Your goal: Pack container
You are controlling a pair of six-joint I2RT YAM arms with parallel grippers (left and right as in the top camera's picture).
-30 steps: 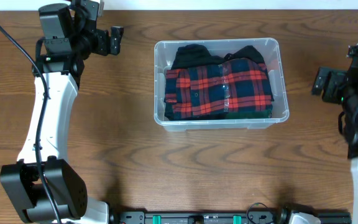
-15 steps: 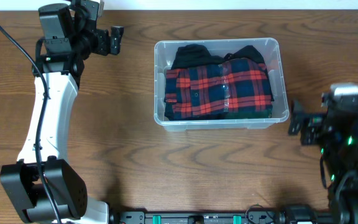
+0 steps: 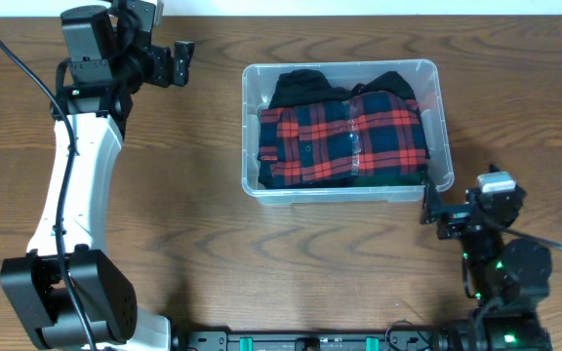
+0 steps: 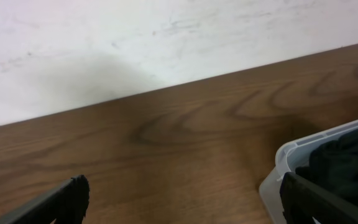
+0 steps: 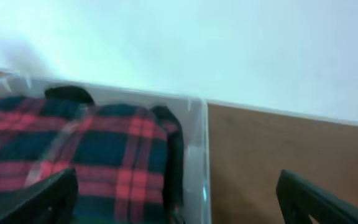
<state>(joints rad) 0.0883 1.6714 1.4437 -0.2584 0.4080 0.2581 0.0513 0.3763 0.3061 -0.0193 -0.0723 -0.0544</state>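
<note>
The clear plastic container point(image 3: 250, 127) stands at the table's middle. A folded red, navy and green plaid shirt point(image 3: 344, 141) lies in it on top of a black garment point(image 3: 301, 88). My left gripper point(image 3: 185, 62) is open and empty, well to the left of the container, level with its far edge. In the left wrist view, only the container's corner point(image 4: 277, 180) shows past my open left gripper point(image 4: 182, 208). My right gripper point(image 3: 427, 207) hangs open and empty at the container's front right corner. In the right wrist view, the open right gripper point(image 5: 176, 202) straddles the container's wall point(image 5: 197, 155) beside the shirt point(image 5: 92, 162).
Bare wooden tabletop point(image 3: 213, 253) surrounds the container on all sides. A white wall point(image 4: 166, 37) runs along the table's far edge. A black rail point(image 3: 340, 341) runs along the front edge between the two arm bases.
My right arm has swung in from the table's right edge to the container's front right corner, still open. The left arm and the container's contents have not moved.
</note>
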